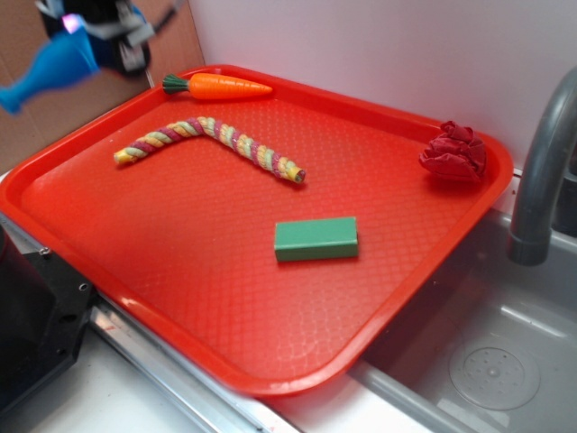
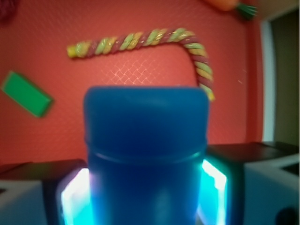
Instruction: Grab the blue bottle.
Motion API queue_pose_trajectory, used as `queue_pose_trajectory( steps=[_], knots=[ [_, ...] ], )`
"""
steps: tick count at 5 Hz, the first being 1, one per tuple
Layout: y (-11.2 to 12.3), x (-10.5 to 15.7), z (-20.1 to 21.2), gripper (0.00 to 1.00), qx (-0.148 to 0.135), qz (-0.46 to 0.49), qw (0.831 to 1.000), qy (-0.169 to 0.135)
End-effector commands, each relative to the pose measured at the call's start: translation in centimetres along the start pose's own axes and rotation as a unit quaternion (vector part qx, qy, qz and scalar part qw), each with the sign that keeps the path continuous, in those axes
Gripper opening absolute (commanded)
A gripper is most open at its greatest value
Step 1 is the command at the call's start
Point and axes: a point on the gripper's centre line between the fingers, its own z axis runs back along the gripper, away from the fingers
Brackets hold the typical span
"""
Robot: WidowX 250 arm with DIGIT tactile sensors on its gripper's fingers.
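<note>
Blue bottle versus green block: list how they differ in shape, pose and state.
The blue bottle is round-bodied and tapers to a thin neck; the green block is a flat-sided rectangular bar. The bottle is held in the air above the tray, clamped in the gripper; the block lies flat on the red tray, untouched. The bottle tilts neck-down to the left; the block rests level. Both are small, single-coloured toys.
</note>
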Motion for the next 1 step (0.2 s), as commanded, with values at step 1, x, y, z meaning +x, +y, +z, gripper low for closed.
queue_pose_trajectory(
  steps=[1],
  knots=[
    [-0.12,0.50,6.04,0.00,0.002,0.013,1.000,-0.025]
  ],
)
